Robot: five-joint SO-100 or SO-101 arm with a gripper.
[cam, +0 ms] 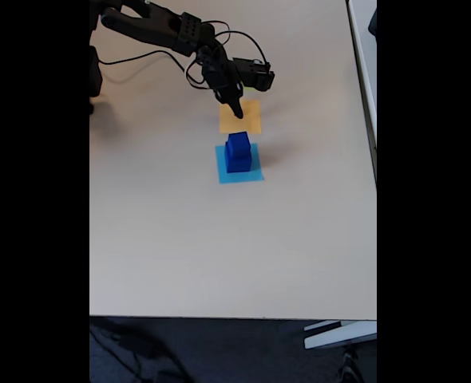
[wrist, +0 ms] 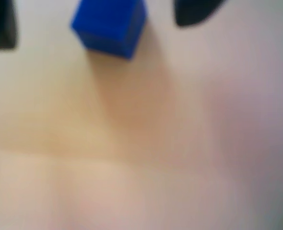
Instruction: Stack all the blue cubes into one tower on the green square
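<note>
A stepped pile of dark blue cubes [cam: 237, 152] stands on a flat light-blue square [cam: 252, 175] in the middle of the table, a wider cube below and a smaller one on top. My gripper [cam: 236, 110] hangs just behind the pile, over an orange square [cam: 250, 121]. In the wrist view a blue cube [wrist: 110, 24] shows at the top edge, and my gripper [wrist: 91, 31] is partly open, its dark fingers [wrist: 1, 26] apart with nothing held. A bit of the green square shows under the gripper.
The arm [cam: 168, 30] and its cables reach in from the table's back left corner. The beige table [cam: 219, 255] stretches bare toward its front edge. A white edge [cam: 363, 64] runs along the right side.
</note>
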